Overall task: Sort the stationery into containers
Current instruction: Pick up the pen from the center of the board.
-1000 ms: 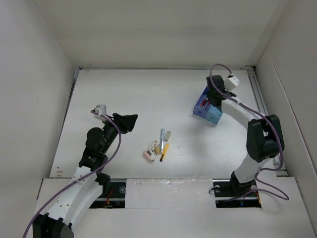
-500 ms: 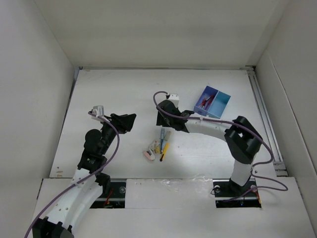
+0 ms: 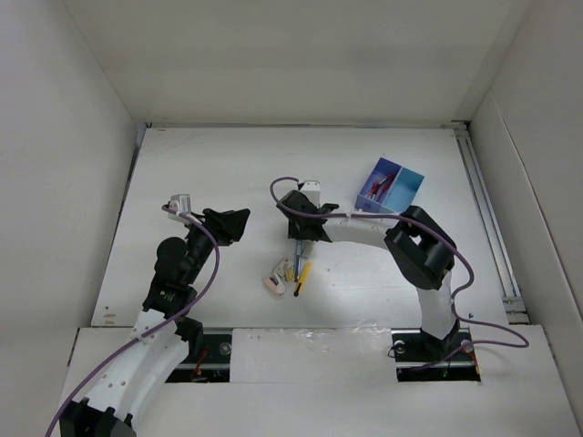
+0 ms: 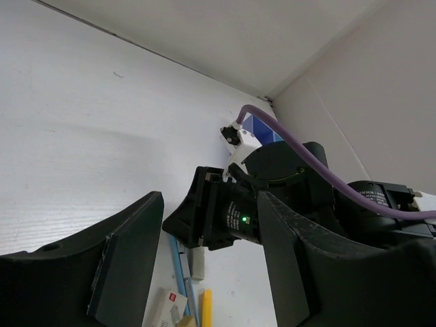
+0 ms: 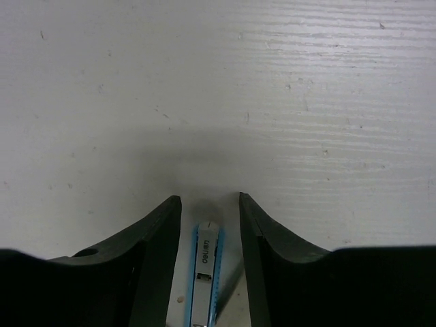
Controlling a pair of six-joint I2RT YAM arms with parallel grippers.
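A pile of stationery (image 3: 291, 270) lies mid-table: a grey-and-blue pen (image 3: 298, 252), a yellow-and-black pen (image 3: 301, 278), a pink eraser (image 3: 273, 285) and a cream eraser (image 3: 284, 267). My right gripper (image 3: 301, 233) is low over the far end of the grey-and-blue pen (image 5: 208, 269). Its open fingers (image 5: 160, 238) straddle the pen's tip without touching it. My left gripper (image 3: 235, 224) is open and empty, left of the pile. The two-compartment box (image 3: 405, 189) stands at the back right, with a red pen (image 3: 381, 185) in its dark blue half.
In the left wrist view my right gripper (image 4: 231, 218) sits behind a grey eraser (image 4: 197, 262), the blue-edged pen (image 4: 182, 276), a yellow pen (image 4: 206, 313) and a white labelled eraser (image 4: 167, 303). White walls enclose the table on three sides.
My right arm has swung from the box at the back right to the pile and now sits over the grey-and-blue pen. The left arm has not moved.
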